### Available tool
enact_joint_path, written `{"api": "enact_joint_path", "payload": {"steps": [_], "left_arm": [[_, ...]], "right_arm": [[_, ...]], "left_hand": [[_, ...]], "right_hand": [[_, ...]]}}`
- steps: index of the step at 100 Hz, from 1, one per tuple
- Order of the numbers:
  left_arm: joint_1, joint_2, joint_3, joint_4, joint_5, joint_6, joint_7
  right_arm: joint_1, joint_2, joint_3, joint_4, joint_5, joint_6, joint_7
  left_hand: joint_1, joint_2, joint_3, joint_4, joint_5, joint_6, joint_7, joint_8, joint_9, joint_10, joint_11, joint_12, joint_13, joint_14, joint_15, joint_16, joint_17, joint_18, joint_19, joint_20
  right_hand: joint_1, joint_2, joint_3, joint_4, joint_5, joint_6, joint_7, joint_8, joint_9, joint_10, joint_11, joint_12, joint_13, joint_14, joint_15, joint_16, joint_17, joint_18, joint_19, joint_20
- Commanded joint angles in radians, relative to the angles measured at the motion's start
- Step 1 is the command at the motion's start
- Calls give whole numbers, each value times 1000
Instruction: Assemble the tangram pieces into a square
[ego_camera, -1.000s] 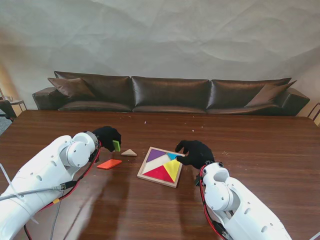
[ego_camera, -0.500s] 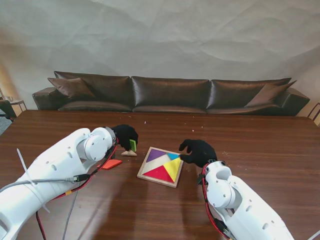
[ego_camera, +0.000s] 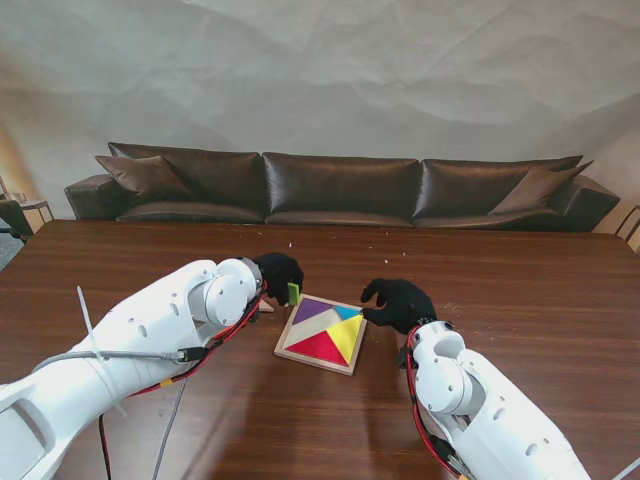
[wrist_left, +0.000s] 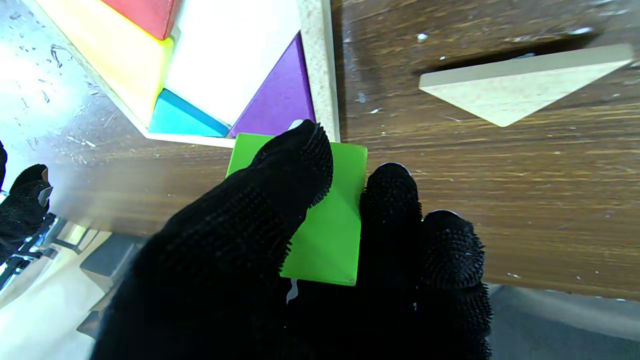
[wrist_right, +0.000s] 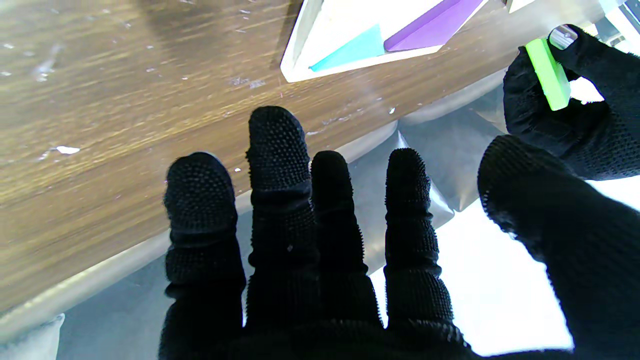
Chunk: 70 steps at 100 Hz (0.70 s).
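Your left hand (wrist_left: 280, 260) is closed on a green square (wrist_left: 320, 215), thumb across its face and fingers behind, held on edge above the table (ego_camera: 520, 280) just short of the tray (ego_camera: 322, 334). Your right hand (ego_camera: 398, 303) sits past the tray's far right corner, fingers spread, holding nothing.

The risk, as I judge it: the square is pinched upright while the gap lies flat. Let go before tilting it level and it may land on the tray rim, ride up on the purple piece (wrist_left: 280, 100), or drop onto the table. The thumb covers much of the face, so it could drag the square as you release. The right hand is close enough to nudge the tray.

The tray is a pale wooden frame holding purple, blue (wrist_left: 182, 120), yellow (ego_camera: 345, 337) and red (ego_camera: 318, 347) pieces, with a white bare patch beyond your left fingertips. A plain wooden triangle (wrist_left: 515, 85) lies loose on the table beside that hand.
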Motion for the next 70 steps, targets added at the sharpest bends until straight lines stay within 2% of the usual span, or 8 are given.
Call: {"api": "enact_joint_path", "payload": {"steps": [1, 14, 39, 48, 70], "left_arm": [[-4, -23, 7, 3, -3, 8, -4], [-14, -37, 35, 13, -4, 24, 13], [-59, -58, 120, 48, 20, 15, 12], [-67, -72, 138, 61, 10, 19, 18], [-55, -86, 147, 44, -11, 52, 24]], "right_arm": [[-4, -2, 2, -4, 0, 4, 18], [-7, -1, 5, -7, 2, 6, 25], [-8, 1, 9, -9, 7, 8, 36], [-8, 2, 11, -9, 9, 10, 39], [-8, 3, 14, -9, 12, 12, 47]], "left_hand": [[-11, 80, 33, 7, 21, 28, 132, 74, 65, 50, 60, 23, 36, -30, 42, -11, 25, 1, 64, 17], [-20, 74, 43, 2, 12, 31, 156, 78, 71, 55, 66, 19, 45, -30, 66, -17, 35, 9, 93, 21], [-27, 71, 45, 0, 12, 21, 168, 66, 72, 47, 67, 9, 46, -34, 78, -23, 37, 0, 107, 19], [-29, 71, 46, -1, 11, 23, 172, 62, 71, 46, 68, 8, 46, -34, 79, -25, 37, -2, 110, 18], [-53, 75, 42, -2, 10, 27, 184, 61, 69, 50, 82, 20, 43, -35, 91, -25, 34, -3, 121, 18]], "right_hand": [[18, 24, 6, 2, 1, 1, 2, -15, -2, 15, -6, -15, 6, 13, 16, 7, -141, -15, 45, 18], [18, 24, 6, 3, 1, 2, 1, -15, -4, 16, -6, -15, 5, 14, 16, 7, -143, -16, 44, 18], [19, 26, 5, 3, 3, 4, 1, -15, -4, 21, -5, -15, 3, 15, 17, 7, -144, -15, 44, 18], [19, 28, 5, 3, 4, 5, 1, -14, -6, 21, -6, -15, 3, 16, 17, 7, -145, -14, 44, 18], [20, 30, 5, 4, 4, 9, 0, -14, -9, 24, -6, -15, 1, 16, 18, 7, -147, -13, 45, 19]]}}
